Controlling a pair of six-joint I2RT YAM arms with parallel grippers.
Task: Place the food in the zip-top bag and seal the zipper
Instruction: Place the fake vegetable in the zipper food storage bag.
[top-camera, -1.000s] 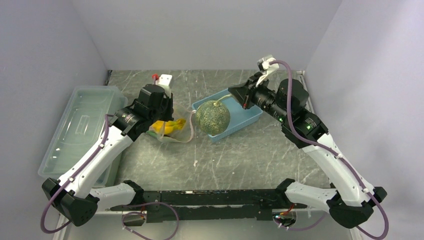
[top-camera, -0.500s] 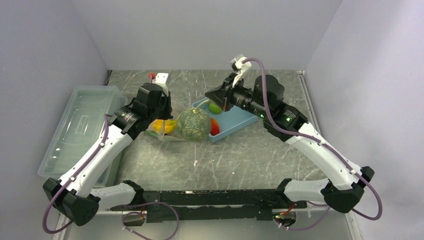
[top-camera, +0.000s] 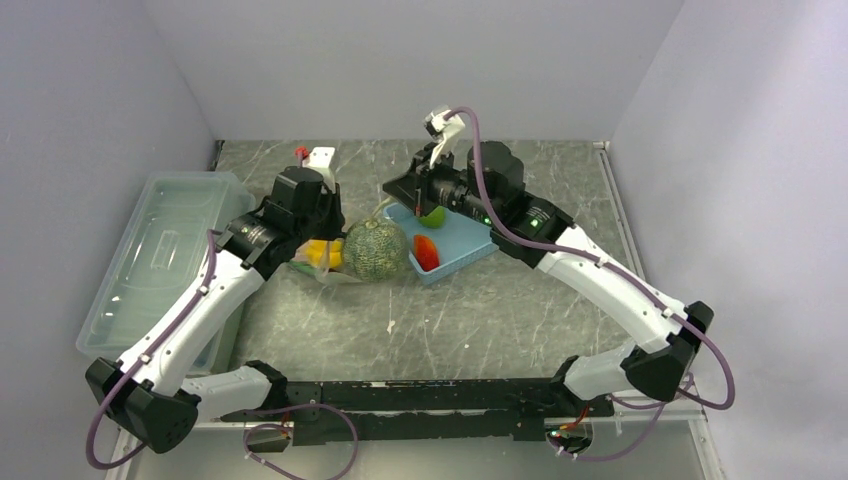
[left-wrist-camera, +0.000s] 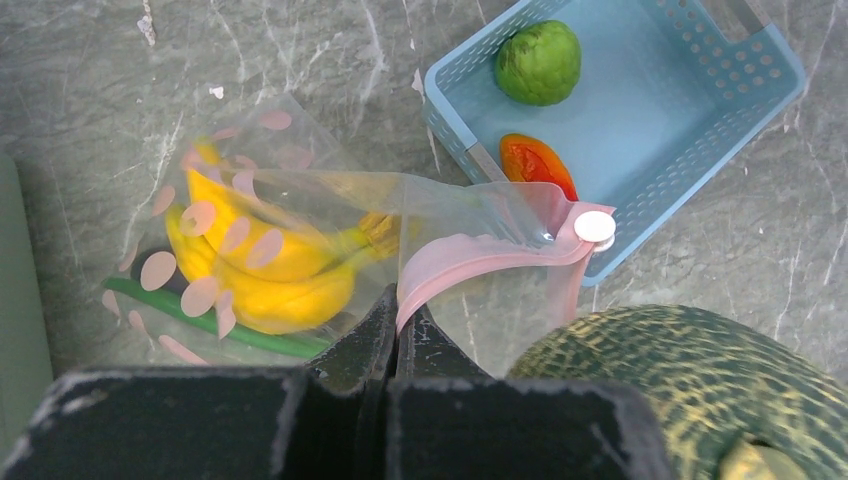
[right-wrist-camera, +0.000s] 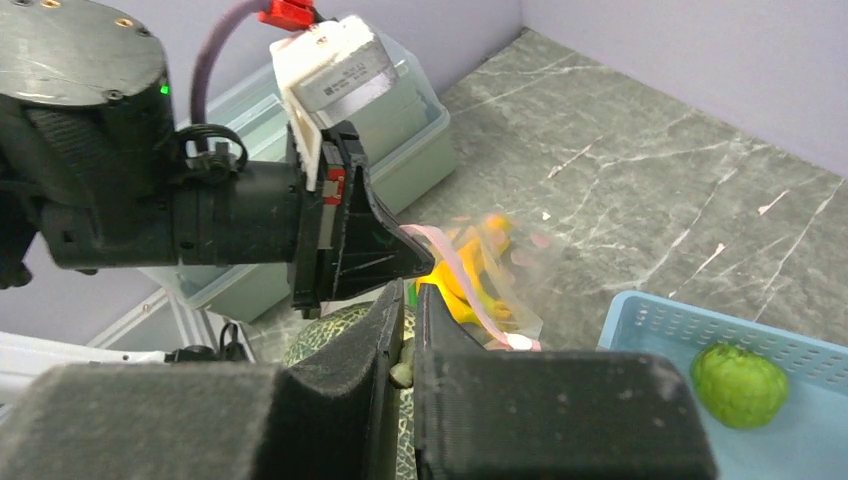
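Left gripper pinched shut on zipper of zip-top bag; right gripper clamped on stem of dark green round fruit, just beside bag mouth.

I count two fruits inside the light-blue basket: one lime-green fruit, one red-orange fruit. Beside the basket: one dark green round fruit and one zip-top bag holding one yellow banana bunch and one thin green vegetable.
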